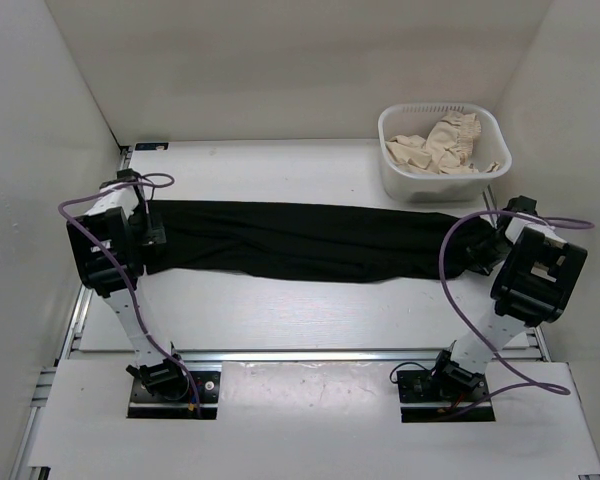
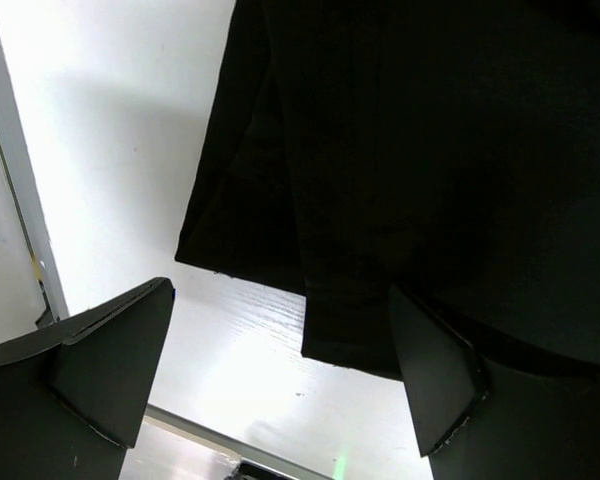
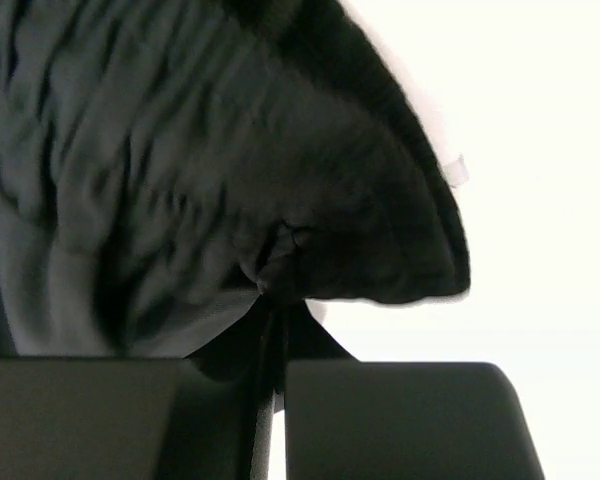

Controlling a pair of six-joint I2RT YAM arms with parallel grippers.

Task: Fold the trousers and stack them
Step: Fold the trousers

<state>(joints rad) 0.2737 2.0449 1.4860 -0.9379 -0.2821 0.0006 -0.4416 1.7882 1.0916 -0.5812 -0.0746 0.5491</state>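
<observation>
Starting nearest me, I'm seeing both arms reaching out from their bases to opposite ends of the trousers [image 1: 300, 240]. They are lying flat on the table [image 1: 280, 320] as one long black strip, the long axis running straight across from the left arm to the right.

The left hand [image 2: 275, 375] is hanging just over the leg end with its fingers spread wide apart, gripping nothing. In its wrist view the two hems are sitting between the fingers and just ahead of them. The right hand [image 3: 270, 375] is pinching shut on the trousers at the gathered waist end, the cloth puckering into the closed fingers.

Each hand is sitting at its own end, neither one nearer, so I'm judging that the coming fold is turning on carrying one end along that axis onto the other.

Farther back, close behind the waist end, a white basket [image 1: 392, 178] is holding beige frilled garments [image 1: 440, 145]. I'm finding no brand or writing, and a small white tag [image 3: 456, 170] at the waist edge is too small to read
</observation>
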